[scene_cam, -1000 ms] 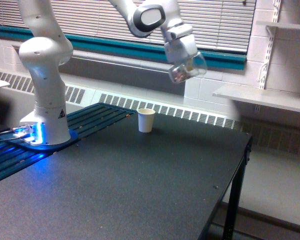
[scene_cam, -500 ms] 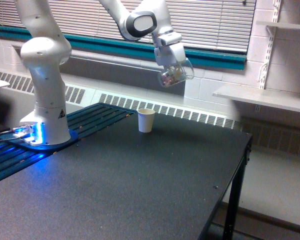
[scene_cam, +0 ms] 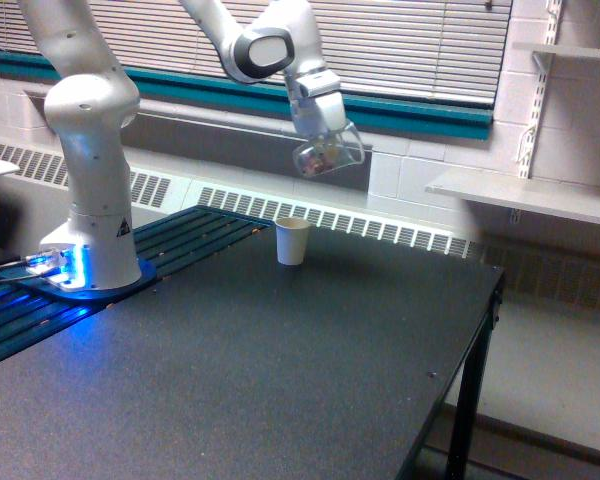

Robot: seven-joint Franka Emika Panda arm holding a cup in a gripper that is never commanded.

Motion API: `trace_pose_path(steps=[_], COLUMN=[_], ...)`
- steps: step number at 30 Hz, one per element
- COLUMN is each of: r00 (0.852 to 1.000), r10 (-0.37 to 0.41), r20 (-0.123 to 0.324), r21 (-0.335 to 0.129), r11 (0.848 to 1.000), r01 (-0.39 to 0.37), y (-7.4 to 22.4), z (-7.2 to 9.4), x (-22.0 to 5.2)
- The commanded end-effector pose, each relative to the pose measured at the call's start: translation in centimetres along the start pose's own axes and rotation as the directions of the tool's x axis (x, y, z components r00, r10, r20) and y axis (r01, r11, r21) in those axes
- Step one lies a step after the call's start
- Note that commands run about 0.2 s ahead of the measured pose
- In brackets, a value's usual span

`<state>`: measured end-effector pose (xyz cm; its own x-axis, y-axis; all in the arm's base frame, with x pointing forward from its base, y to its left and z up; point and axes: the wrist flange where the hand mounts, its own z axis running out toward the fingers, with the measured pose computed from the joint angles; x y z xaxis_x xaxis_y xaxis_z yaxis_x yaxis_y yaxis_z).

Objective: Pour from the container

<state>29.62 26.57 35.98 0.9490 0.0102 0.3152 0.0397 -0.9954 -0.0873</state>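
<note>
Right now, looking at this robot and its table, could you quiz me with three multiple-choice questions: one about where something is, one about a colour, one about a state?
1. Where is the clear measuring cup?
A. In the air, above the white paper cup and slightly toward the exterior view's right
B. Standing on the table
C. On the shelf

2. What colour glows at the robot's base?
A. Red
B. Blue
C. Green

3. What state is the measuring cup in?
A. Lying loose on the table
B. Stacked inside the paper cup
C. Held tilted by the gripper, small bits inside

Answers:
1. A: it hangs clear of the table, above the paper cup.
2. B: blue light shines around the foot of the arm.
3. C: the gripper is closed on it, it leans off upright, and pinkish bits show through its wall.
</note>
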Motion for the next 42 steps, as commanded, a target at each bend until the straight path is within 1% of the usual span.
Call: trace_pose_path(steps=[1,5,15,25,37,42], r00=[0.999,0.998,0.992,0.983,0.973,0.966], r10=[0.018,0.037,0.082,0.115,0.134,0.146], r20=[0.032,0.048,0.098,0.147,0.188,0.212], r21=[-0.011,-0.023,-0.035,-0.041,-0.047,-0.057], r11=[1.000,0.999,0.996,0.993,0.991,0.989], r01=[-0.018,-0.036,-0.079,-0.110,-0.128,-0.137], y=[0.0,0.5,1.0,0.6,-0.1,0.1], z=[0.2,0.3,1.1,2.1,3.0,3.5], x=[-2.3,-3.2,-5.8,-8.4,-10.3,-11.2])
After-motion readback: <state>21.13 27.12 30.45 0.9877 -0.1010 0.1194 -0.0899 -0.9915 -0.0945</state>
